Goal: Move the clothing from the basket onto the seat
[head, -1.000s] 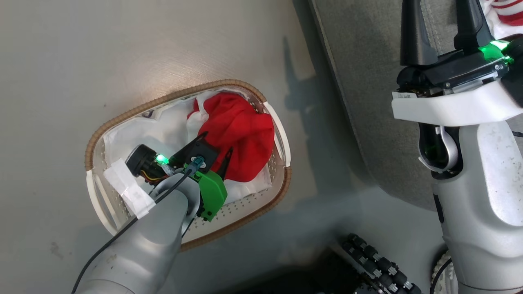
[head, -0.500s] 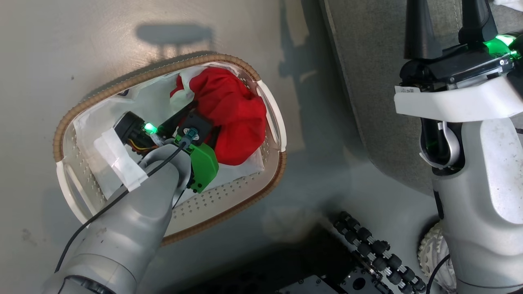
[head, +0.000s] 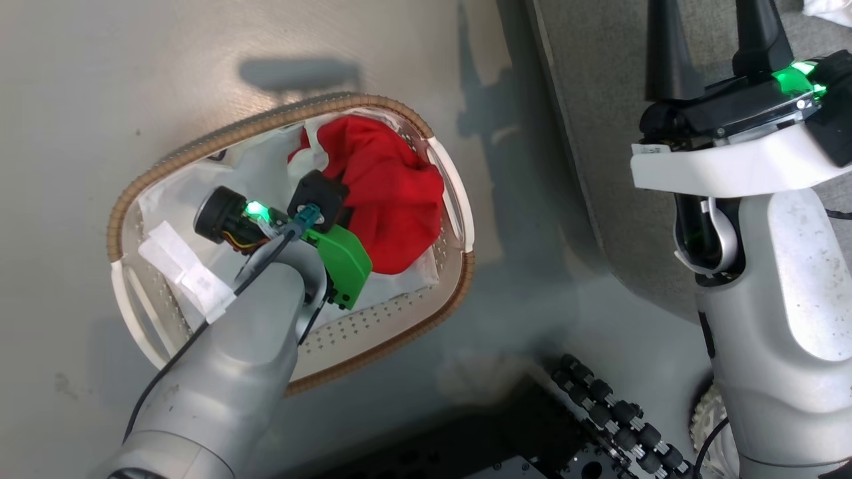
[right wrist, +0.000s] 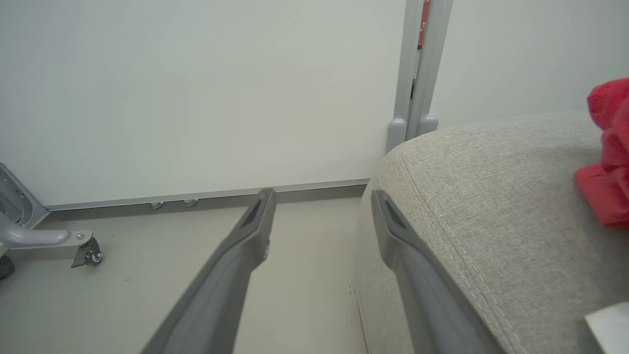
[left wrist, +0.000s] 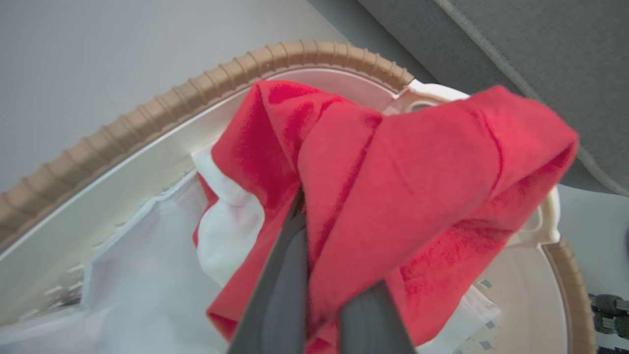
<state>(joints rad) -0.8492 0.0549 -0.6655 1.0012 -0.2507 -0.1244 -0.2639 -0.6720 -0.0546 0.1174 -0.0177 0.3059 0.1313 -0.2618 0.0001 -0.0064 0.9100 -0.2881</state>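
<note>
The oval basket [head: 266, 126] with its brown woven rim stands on the floor left of the grey seat [head: 599, 100]. Inside it a crumpled red piece of clothing [head: 393, 193] lies on a white liner sheet [head: 259, 166]. My left gripper [left wrist: 324, 275] reaches down into the basket [left wrist: 196, 93] and is shut on a fold of the red clothing [left wrist: 417, 172], which bunches up around its fingers. My right gripper [head: 712, 40] is open and holds nothing, hovering at the seat's edge [right wrist: 491, 196]. More red clothing [right wrist: 609, 152] lies on the seat.
The robot's dark base with black rollers [head: 612, 419] sits below the basket. In the right wrist view a pale wall, a grey post [right wrist: 417, 73] and a castered metal leg [right wrist: 73, 241] stand beyond the bare floor.
My left gripper's open fingers have sunk into the red clothing and closed on it. The head camera has shifted a little. The right gripper stays open over the seat's edge.
</note>
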